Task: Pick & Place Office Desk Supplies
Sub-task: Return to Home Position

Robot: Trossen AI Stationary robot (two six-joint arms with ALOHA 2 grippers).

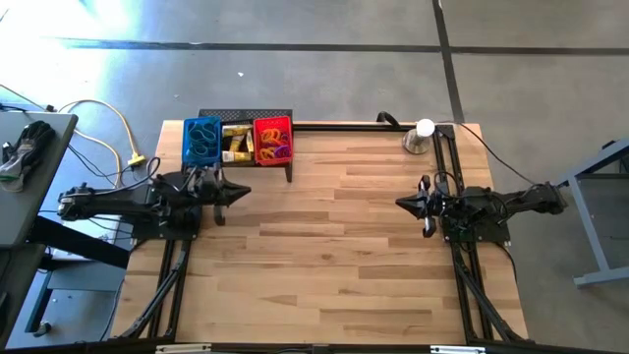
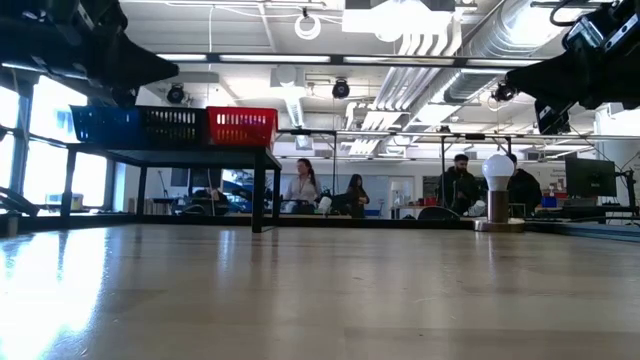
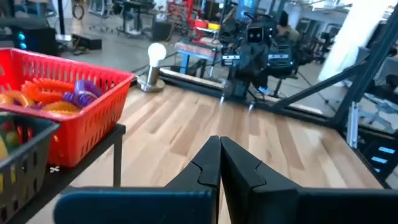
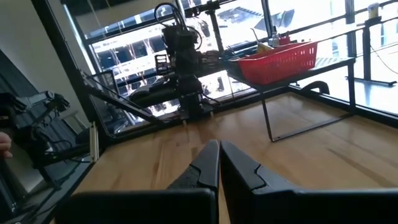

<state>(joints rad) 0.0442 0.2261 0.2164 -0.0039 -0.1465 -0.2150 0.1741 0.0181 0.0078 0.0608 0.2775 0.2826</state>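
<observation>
On a black mesh shelf [image 1: 246, 116] at the table's far left stand three baskets in a row. The red basket [image 1: 273, 140] holds orange, purple and yellow elastic loops [image 3: 59, 96]. The black middle basket [image 1: 236, 144] holds small yellow-and-white boxes, and the blue basket [image 1: 201, 141] holds thin band loops. My left gripper [image 1: 246, 192] hovers shut just near of the shelf and points level toward the table's right. My right gripper [image 1: 400, 204] hovers shut at the table's right and points level toward the left. Neither has anything between its fingers.
A silver dome with a white ball [image 1: 421, 135] stands at the far right corner. The shelf's front leg [image 1: 290, 175] comes down onto the wood close to my left gripper. Bare wooden tabletop [image 1: 334, 256] lies between the arms. People sit in the room beyond the far edge.
</observation>
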